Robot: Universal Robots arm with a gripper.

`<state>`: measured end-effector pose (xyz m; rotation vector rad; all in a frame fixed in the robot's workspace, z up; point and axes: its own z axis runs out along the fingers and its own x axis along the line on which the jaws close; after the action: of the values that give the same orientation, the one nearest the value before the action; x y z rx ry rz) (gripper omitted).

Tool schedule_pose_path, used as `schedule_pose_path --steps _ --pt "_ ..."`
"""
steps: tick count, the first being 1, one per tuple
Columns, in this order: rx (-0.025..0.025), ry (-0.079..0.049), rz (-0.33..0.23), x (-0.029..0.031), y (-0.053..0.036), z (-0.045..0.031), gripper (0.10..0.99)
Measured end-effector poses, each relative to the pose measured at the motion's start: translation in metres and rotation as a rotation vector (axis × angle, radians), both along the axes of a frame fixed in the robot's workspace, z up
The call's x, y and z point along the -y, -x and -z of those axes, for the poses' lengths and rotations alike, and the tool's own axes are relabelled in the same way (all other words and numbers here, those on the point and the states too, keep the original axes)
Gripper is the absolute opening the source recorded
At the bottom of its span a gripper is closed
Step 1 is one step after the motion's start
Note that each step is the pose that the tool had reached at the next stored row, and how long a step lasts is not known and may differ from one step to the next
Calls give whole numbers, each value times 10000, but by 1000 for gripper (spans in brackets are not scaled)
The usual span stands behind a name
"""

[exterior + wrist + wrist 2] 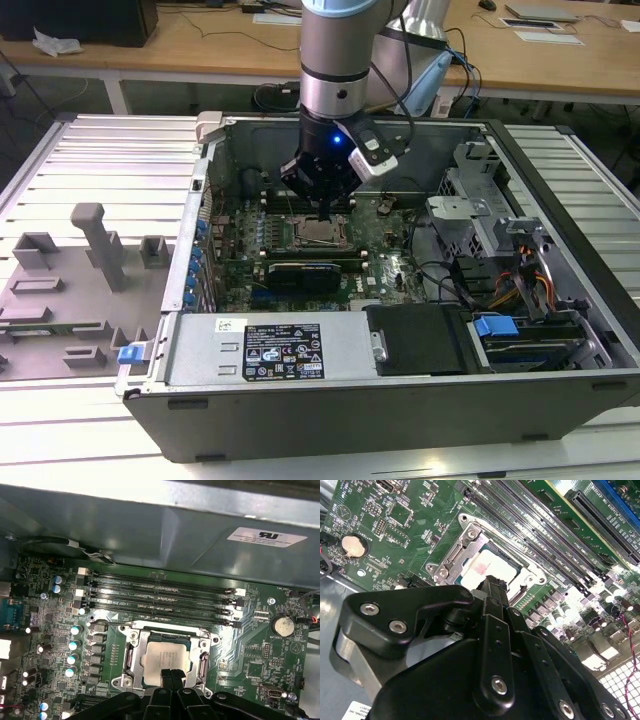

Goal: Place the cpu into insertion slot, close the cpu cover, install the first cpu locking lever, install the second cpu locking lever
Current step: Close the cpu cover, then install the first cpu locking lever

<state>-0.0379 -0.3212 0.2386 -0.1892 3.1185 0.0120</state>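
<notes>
The black claw (170,673), clenched on nothing, hovers over the small silvery-grey square cpu (165,655), seated in the black-framed insertion slot (194,666) under the thin silvery cover (165,631). Likely light, stiff, fragile: hold its edges

Exterior view sits high and off the arm, looking down into the open computer case (420,300) at mid distance. Both wrist views are close, aimed past the gripper (170,673) (492,583) at the motherboard (250,645) (410,525) from different angles. All three share the cpu (322,234) (167,655) (487,566).
</notes>
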Motion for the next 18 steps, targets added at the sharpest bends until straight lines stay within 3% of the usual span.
schedule_pose_path --steps 14,18 --pt "-1 -1 -1 0 3 -5 106" --pt "0 -1 -1 0 51 -5 106"
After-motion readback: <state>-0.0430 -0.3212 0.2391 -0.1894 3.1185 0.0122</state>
